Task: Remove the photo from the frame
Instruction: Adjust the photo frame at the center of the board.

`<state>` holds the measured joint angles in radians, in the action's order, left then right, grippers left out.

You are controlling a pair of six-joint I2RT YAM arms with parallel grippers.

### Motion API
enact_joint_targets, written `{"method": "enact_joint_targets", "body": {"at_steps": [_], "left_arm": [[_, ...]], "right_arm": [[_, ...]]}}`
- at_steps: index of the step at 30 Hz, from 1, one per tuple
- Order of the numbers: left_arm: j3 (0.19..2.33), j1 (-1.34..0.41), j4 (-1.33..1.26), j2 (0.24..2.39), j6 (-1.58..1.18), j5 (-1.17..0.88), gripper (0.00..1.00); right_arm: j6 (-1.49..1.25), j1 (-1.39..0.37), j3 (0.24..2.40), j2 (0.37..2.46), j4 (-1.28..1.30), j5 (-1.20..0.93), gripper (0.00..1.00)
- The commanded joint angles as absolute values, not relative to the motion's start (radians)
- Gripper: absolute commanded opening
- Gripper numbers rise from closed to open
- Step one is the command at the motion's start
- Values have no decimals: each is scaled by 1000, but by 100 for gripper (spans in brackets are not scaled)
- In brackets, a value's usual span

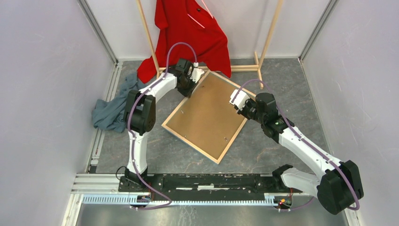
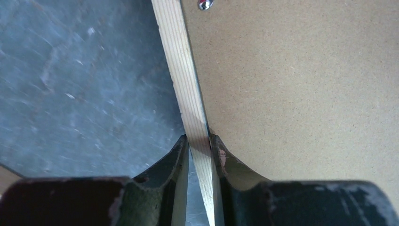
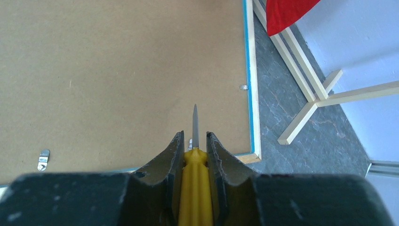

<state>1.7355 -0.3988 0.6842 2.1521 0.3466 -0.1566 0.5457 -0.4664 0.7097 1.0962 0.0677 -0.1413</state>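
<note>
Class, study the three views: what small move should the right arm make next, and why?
Probably lower the screwdriver in the right pincer onto the metal clip at the edge of the frame and swing it aside. It lies face down, its edge clamped by the left pincer, and clips pin the backing board in.

Ancillary items on the counter (image 1: 291, 80).
A wooden clothes rack (image 1: 269, 37) stands at the far edge, carrying a red shirt (image 1: 190, 33). A grey-blue cloth (image 1: 110, 110) lies bunched against the left edge. A brown backing board (image 1: 209, 113) lies flat near the centre, diagonal to the edges, with small metal tabs (image 3: 43, 159) along its border. A yellow-handled screwdriver (image 3: 194, 160) points its blade over the board near one corner.
</note>
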Motion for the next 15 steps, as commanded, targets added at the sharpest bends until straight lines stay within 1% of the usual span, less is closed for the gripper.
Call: {"method": "enact_joint_targets", "body": {"at_steps": [1,4,11,15], "left_arm": [[1834,-408,671,2147,562,-192,27],[1862,-412,697,2158,615,-188,28],[1841,-412,731,2178,635,-229,29],[1794,-412,736,2188,641,-283,29]], "right_arm": [[535,-463,709,1081,16,-137,0],[528,-462,706,1089,7,-113,0],[516,-459,706,1107,-24,-51,0],[492,-445,703,1125,-57,47,0]]}}
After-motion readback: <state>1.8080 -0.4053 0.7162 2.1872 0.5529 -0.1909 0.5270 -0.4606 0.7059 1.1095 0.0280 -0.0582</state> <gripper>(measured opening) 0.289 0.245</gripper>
